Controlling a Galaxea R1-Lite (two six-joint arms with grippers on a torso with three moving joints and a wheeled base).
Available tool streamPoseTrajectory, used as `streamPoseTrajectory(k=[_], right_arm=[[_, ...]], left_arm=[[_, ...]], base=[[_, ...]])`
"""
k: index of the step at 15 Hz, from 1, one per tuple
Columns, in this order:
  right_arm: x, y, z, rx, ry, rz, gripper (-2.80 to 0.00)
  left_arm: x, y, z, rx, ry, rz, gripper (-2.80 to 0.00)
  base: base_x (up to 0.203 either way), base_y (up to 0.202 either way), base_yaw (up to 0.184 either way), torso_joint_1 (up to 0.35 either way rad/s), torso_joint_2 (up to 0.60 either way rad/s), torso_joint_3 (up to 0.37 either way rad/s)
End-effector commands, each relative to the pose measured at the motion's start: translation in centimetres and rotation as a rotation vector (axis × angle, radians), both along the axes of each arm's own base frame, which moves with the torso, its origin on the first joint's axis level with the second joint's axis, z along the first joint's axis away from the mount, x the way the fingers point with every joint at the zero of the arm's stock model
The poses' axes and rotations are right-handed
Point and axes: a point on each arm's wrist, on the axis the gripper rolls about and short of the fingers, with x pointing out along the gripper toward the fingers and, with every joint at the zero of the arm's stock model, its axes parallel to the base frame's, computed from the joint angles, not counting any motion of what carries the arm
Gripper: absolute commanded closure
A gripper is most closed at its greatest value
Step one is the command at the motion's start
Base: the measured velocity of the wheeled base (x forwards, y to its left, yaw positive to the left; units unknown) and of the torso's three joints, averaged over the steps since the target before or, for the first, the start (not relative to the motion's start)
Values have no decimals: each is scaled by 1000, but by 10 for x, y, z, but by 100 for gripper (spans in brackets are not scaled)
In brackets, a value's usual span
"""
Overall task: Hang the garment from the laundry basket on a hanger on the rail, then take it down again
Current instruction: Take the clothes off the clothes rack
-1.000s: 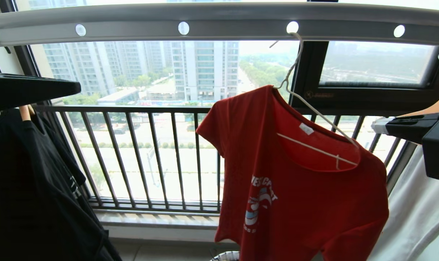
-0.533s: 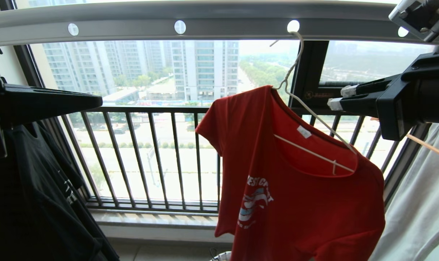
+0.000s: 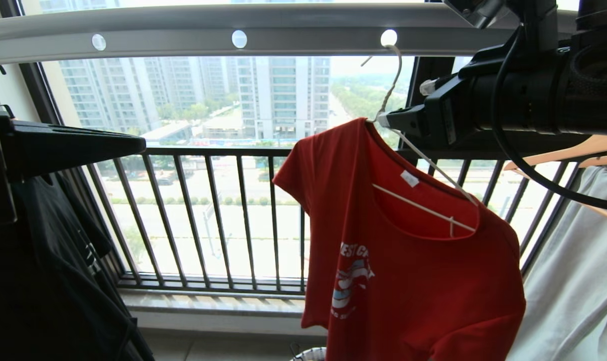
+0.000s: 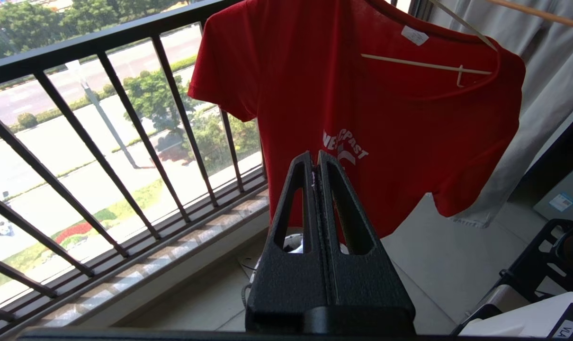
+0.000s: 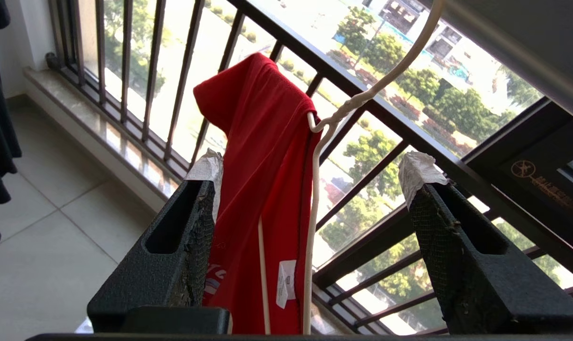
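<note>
Head view: right gripper (image 3: 401,108) spread wide beside hanger (image 3: 424,210) neck, nothing clamped; left gripper (image 4: 317,158) pressed together. Probably risks nudging hanger hook off rail (image 3: 183,37), dropping shirt (image 3: 409,281).

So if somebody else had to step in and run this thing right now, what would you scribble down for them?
Right tool: open, raised beside the hanger neck, gripping nothing.
Left tool: shut, empty, raised and to the left of the shirt.
Shirt is on the hanger; hook sits in a hole of the rail. Basket rim shows below the shirt.
Done: hanging.
Left: grip the hanger, lift it off the rail, take the shirt down.
</note>
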Motion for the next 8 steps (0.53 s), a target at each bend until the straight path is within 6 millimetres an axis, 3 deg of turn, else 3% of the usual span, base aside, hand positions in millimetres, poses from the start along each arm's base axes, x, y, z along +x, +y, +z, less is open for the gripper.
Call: streamPoseTrajectory(k=[1,6,7,8], right_arm=[[26,19,-9,-5,3,-2,-280],[51,37,-9,28,-40,-11,-280],[55,39,-10,27,-44,-19,-190],[56,40,-10,28,-46,-21,0]], left_arm=[[0,0,0,2,3,-3,0],[0,0,-1,2,3,-4,0],[0,0,-1,2,3,-4,0],[0,0,-1,2,3,-6,0]], base=[[0,0,0,0,0,0],[0,0,0,0,0,0],[0,0,0,0,0,0],[0,0,0,0,0,0]])
